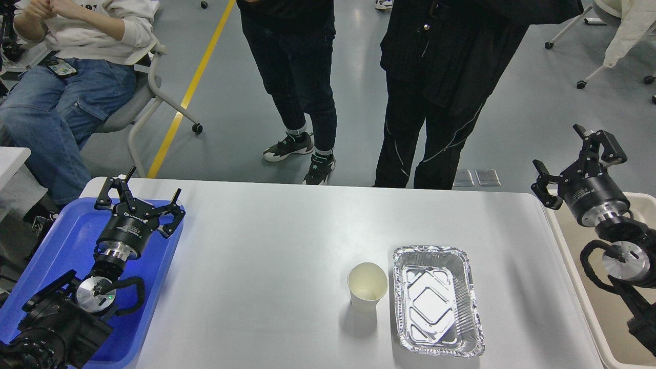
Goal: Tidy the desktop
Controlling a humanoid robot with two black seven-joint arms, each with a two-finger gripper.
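The desktop is a large light grey-white tabletop with rounded corners. On it stand an upright, empty paper cup and, right beside it, an empty foil tray. My left gripper is open and empty, above the far end of the blue tray at the table's left. My right gripper is open and empty, raised past the table's right edge near the beige bin.
Two people in dark clothes stand close behind the table's far edge. A seated person is at the back left. The beige bin borders the table's right side, the blue tray its left.
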